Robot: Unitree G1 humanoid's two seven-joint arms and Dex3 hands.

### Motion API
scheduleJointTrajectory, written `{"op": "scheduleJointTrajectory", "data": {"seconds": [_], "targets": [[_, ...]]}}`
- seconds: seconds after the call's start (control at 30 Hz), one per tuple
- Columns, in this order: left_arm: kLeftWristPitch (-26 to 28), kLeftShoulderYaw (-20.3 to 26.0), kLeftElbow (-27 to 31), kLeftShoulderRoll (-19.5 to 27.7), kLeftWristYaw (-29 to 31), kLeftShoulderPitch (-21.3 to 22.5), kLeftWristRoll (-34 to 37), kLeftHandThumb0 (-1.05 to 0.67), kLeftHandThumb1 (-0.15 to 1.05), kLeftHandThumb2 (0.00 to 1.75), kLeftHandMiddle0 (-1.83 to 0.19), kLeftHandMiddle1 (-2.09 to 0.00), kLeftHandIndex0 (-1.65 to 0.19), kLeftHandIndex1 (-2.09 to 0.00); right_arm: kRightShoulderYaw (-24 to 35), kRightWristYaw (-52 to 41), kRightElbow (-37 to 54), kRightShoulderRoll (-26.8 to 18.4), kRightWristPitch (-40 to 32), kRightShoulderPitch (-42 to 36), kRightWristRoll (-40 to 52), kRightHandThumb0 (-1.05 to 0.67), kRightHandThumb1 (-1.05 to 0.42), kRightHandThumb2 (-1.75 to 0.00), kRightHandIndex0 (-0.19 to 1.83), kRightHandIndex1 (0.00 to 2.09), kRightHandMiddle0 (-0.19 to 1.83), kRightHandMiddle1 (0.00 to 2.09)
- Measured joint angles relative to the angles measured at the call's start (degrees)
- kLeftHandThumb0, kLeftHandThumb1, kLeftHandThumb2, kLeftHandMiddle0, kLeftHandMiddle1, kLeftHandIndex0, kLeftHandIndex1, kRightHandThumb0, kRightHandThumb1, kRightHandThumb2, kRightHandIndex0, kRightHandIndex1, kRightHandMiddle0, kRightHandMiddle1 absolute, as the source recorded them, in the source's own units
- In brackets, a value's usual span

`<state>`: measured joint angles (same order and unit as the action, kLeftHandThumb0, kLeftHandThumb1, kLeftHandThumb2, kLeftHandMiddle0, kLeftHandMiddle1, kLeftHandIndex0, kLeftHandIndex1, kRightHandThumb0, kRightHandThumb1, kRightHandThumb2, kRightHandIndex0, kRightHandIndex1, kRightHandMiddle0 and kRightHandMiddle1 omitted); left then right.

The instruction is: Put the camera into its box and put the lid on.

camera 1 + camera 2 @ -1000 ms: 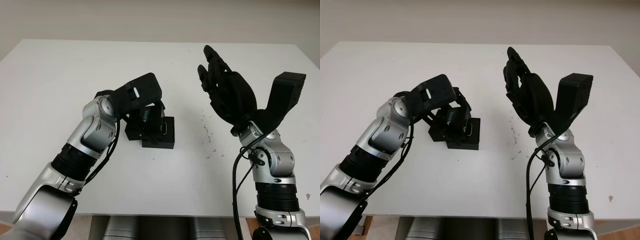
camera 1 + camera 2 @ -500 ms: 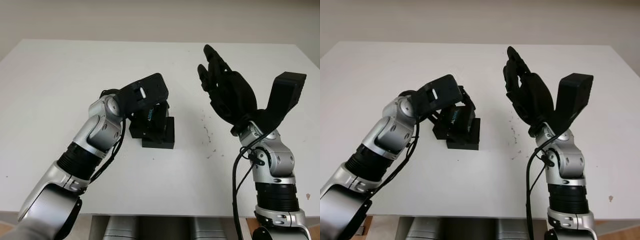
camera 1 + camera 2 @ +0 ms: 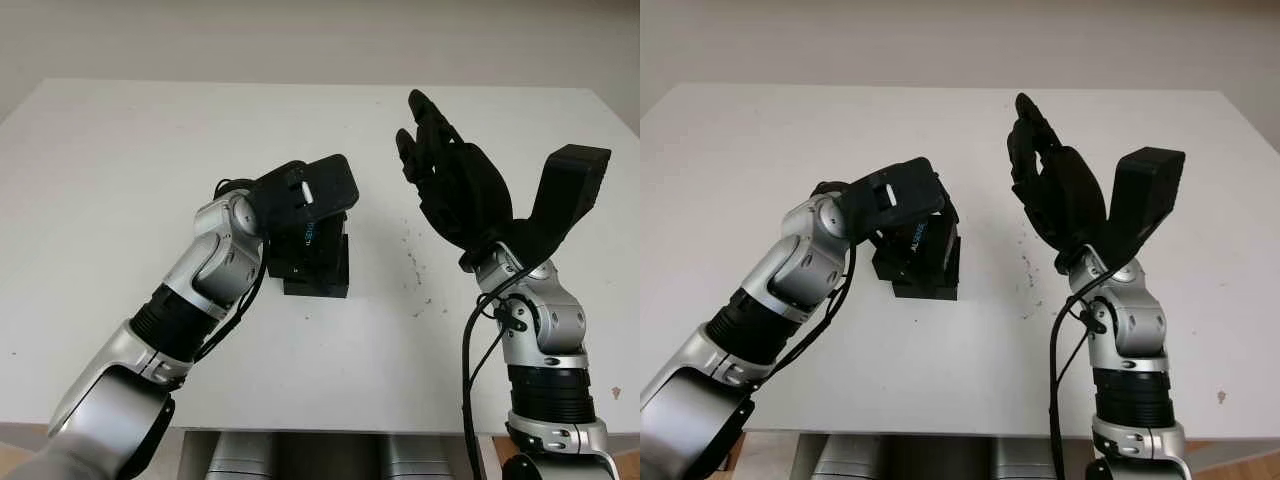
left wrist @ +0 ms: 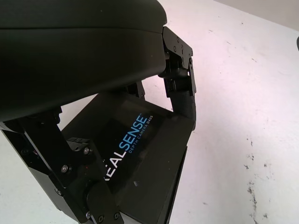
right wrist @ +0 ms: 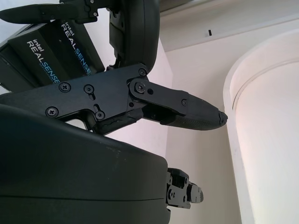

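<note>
My left hand [image 3: 312, 203] is shut on a black lid [image 4: 140, 158] printed with "REALSENSE". It holds the lid [image 3: 307, 243] tilted, right over the black box [image 3: 325, 280] near the middle of the white table [image 3: 120, 160]. The lid's lower edge seems to touch the box; I cannot tell if it is seated. The box's inside is hidden by the lid and hand. In the left wrist view a finger [image 4: 180, 70] wraps the lid's far edge. My right hand [image 3: 445, 170] is raised above the table's right side, open and holding nothing.
Small dark specks [image 3: 412, 265] mark the table between the box and my right arm. The table's front edge runs close below both forearms. Bare white surface stretches to the left and behind the box.
My left hand has carried the lid to the right, from beside the box to over it. The right hand has stayed where it was.
</note>
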<state>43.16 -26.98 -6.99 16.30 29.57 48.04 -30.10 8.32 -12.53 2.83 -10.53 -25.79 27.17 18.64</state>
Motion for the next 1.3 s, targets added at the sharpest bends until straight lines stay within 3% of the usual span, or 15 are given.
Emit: {"op": "scheduleJointTrajectory", "data": {"seconds": [1.03, 1.3], "targets": [[6.3, -2.4, 1.7, -0.7, 0.6, 0.2, -3.2, -0.18, 0.88, 0.05, -0.46, -1.46, -0.39, -1.38, -0.7, -1.3, -4.1, 1.0, 2.1, 0.4, -0.2, -0.72, -1.05, -0.67, -0.12, 0.05, -0.02, 0.09], [7.9, -2.9, 2.0, -1.7, -0.6, 0.2, -3.6, -0.18, 0.89, 0.06, -0.41, -1.47, -0.30, -1.42, -0.9, -1.1, -4.8, 1.7, 2.4, 1.1, -0.2, -0.71, -1.05, -0.67, -0.12, 0.06, 0.00, 0.10]]}}
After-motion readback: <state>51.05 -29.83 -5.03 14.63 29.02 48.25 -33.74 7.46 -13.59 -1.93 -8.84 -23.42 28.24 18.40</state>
